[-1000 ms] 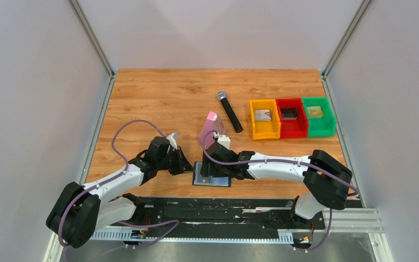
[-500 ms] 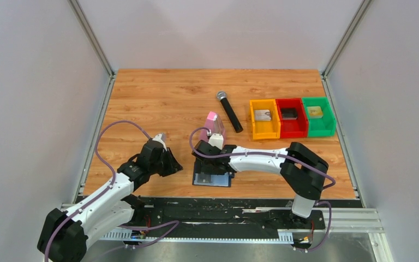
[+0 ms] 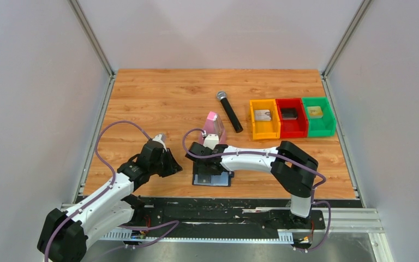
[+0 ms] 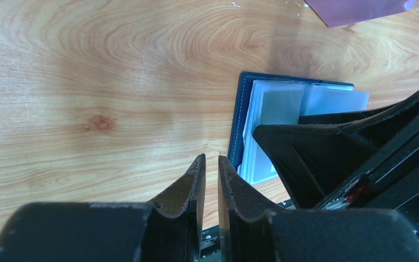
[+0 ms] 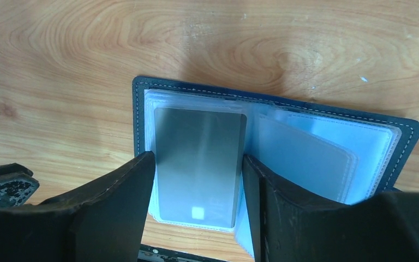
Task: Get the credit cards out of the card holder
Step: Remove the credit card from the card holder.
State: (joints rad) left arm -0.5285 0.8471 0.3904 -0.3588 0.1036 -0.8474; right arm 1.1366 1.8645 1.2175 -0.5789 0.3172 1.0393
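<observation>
Right gripper: jaws wide apart, one finger alongside each long edge of the grey card. The card sits in one half of the holder, which lies open and flat at the table's near edge, and the right arm is folded low, reaching across toward the left arm. Left gripper: jaws a narrow slit apart, empty, low over bare wood just beside the holder. Count: one holder, one card visible, one microphone, one metronome, three bins.

Lab cell: white panel walls, aluminium rails, wood tabletop.
</observation>
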